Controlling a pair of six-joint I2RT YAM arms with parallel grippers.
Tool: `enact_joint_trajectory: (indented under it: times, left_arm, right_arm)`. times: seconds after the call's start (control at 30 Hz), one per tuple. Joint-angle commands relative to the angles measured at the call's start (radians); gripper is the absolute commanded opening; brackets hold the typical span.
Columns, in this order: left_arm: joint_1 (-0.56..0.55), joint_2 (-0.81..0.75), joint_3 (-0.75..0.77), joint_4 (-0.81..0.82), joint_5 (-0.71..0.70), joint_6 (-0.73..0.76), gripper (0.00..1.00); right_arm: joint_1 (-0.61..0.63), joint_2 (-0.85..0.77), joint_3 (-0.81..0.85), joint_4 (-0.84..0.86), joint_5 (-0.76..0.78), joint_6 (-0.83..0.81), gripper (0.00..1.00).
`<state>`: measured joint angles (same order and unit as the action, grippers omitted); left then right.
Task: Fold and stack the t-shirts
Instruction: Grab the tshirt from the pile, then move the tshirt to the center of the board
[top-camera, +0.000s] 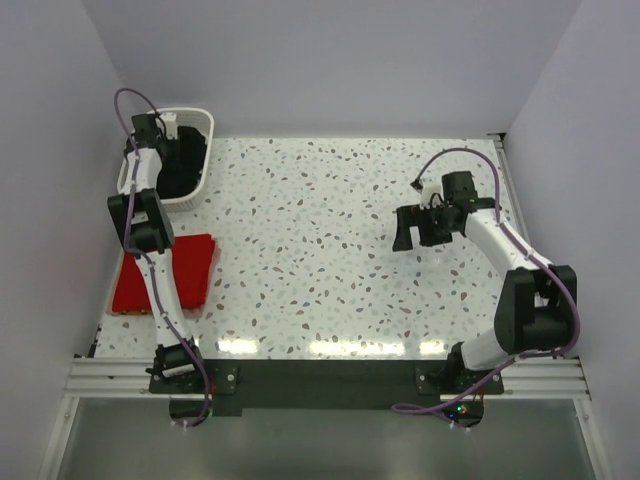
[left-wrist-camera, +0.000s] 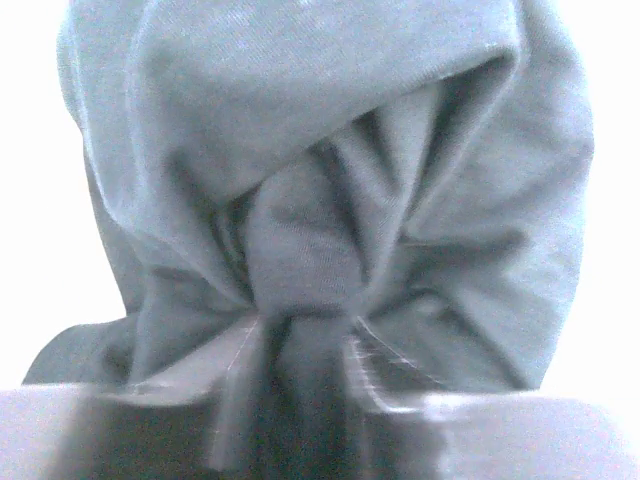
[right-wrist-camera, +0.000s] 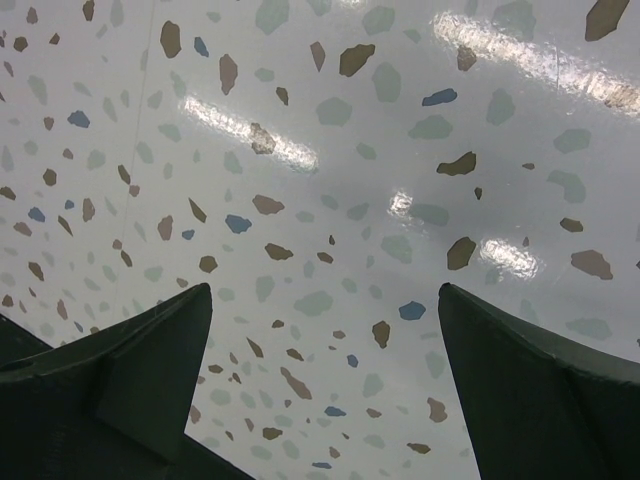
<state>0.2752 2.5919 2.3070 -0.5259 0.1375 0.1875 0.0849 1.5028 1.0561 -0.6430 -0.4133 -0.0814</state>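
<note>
Left gripper (left-wrist-camera: 300, 345) pinches the black t-shirt (left-wrist-camera: 320, 150) in the basket (top-camera: 205, 121); red t-shirt (top-camera: 190, 265) lies beside the basket; right gripper (top-camera: 413, 235) gapes far off.

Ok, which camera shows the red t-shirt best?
The top external view: the red t-shirt lies flat near the left edge of the table, the left arm crossing over it. The left wrist view shows only bunched greyish cloth, the right wrist view only the speckled table; neither shows it.
</note>
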Motion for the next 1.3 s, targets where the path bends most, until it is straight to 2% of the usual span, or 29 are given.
enact_joint_trajectory:
  times: [0.0, 0.03, 0.17, 0.33, 0.43, 0.57, 0.7, 0.83, 0.87, 0.93, 0.97, 1.07, 1.13, 1.23, 1.27]
  left_arm:
    - [0.015, -0.012, 0.014, -0.088, 0.094, 0.02, 0.07]
    - [0.013, -0.032, 0.015, -0.083, 0.115, 0.006, 0.0]
    - [0.01, -0.201, 0.037, -0.028, 0.203, -0.055, 0.0]
    - [-0.014, -0.396, 0.046, 0.064, 0.243, -0.112, 0.0]
    - [-0.071, -0.498, 0.051, 0.052, 0.263, -0.105, 0.0]
    - [-0.219, -0.626, 0.029, 0.004, 0.266, -0.08, 0.0]
    - [-0.335, -0.711, -0.029, -0.005, 0.313, -0.135, 0.0]
    - [-0.393, -0.777, -0.113, 0.001, 0.485, -0.178, 0.01]
    - [-0.392, -0.811, -0.195, 0.01, 0.551, -0.18, 0.31]
    - [-0.383, -0.854, -0.306, 0.039, 0.557, -0.174, 0.8]
    - [-0.346, -0.901, -0.446, 0.067, 0.562, -0.18, 1.0]
    - [-0.207, -0.946, -0.669, 0.188, 0.707, -0.253, 1.0]
    - [-0.176, -0.951, -0.725, 0.15, 0.712, -0.199, 1.0]
    - [-0.223, -0.993, -0.84, 0.058, 0.709, -0.022, 1.0]
    - [-0.249, -1.006, -0.903, 0.02, 0.665, 0.016, 1.0]
  right_arm:
    - [-0.002, 0.005, 0.048, -0.026, -0.01, -0.015, 0.98]
    - [-0.002, 0.002, 0.05, -0.027, -0.012, -0.017, 0.99]
    - [-0.001, -0.018, 0.044, -0.024, -0.021, -0.017, 0.99]
    - [-0.001, -0.049, 0.027, -0.007, -0.039, -0.014, 0.99]
    - [-0.002, -0.062, 0.024, -0.001, -0.048, -0.012, 0.99]
    - [-0.001, -0.079, 0.027, 0.002, -0.05, -0.012, 0.99]
    - [-0.002, -0.105, 0.03, -0.007, -0.032, -0.012, 0.99]
    - [-0.002, -0.142, 0.031, -0.01, -0.004, -0.021, 0.99]
    - [-0.004, -0.151, 0.035, -0.014, 0.001, -0.029, 0.99]
    - [-0.005, -0.168, 0.038, -0.029, 0.002, -0.041, 0.99]
    - [-0.005, -0.186, 0.039, -0.035, 0.001, -0.055, 0.99]
    - [-0.007, -0.203, 0.044, -0.053, 0.001, -0.07, 0.99]
    - [-0.007, -0.197, 0.05, -0.063, 0.008, -0.083, 0.99]
    - [-0.007, -0.15, 0.071, -0.095, 0.016, -0.125, 0.98]
    - [-0.005, -0.132, 0.077, -0.107, 0.018, -0.132, 0.99]
